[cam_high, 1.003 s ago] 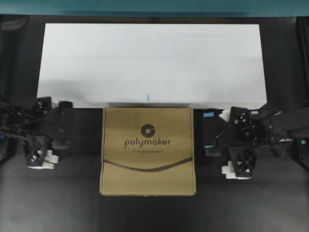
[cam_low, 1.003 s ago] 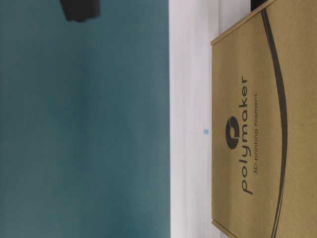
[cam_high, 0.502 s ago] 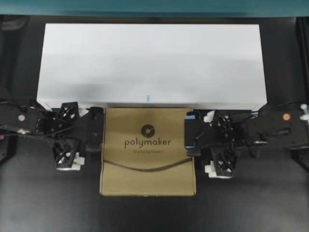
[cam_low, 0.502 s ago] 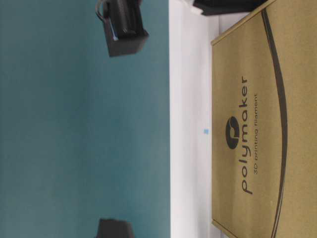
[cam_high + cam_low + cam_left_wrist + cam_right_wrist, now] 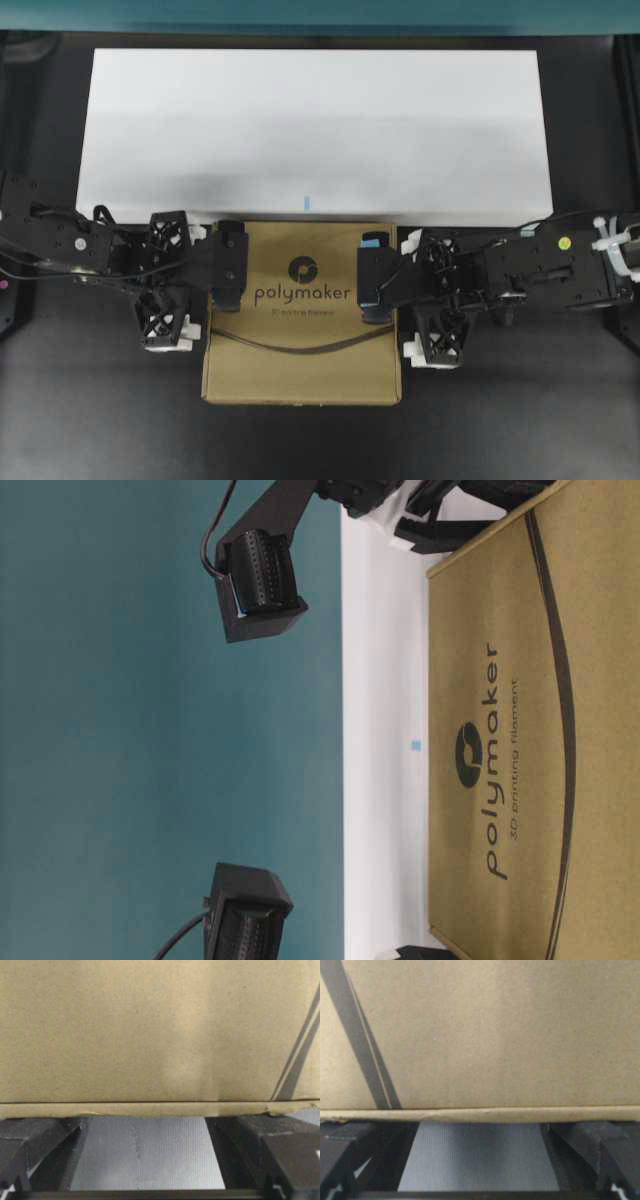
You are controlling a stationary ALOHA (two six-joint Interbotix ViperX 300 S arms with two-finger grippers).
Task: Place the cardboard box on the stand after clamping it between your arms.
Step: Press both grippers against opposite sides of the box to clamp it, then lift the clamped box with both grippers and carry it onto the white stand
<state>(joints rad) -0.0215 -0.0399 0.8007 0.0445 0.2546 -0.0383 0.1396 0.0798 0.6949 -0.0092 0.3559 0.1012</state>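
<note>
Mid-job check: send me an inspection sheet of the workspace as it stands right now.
Surface: dark tabletop, bare where visible.
Job's things: cardboard box flat on the table, back edge by the white stand, not on it.
Clutter: nothing seen.
Grippers: left gripper and right gripper open, fingers at the box's two side edges.
Cables: thin black leads along both arms.
Surroundings: teal wall behind the stand.
</note>
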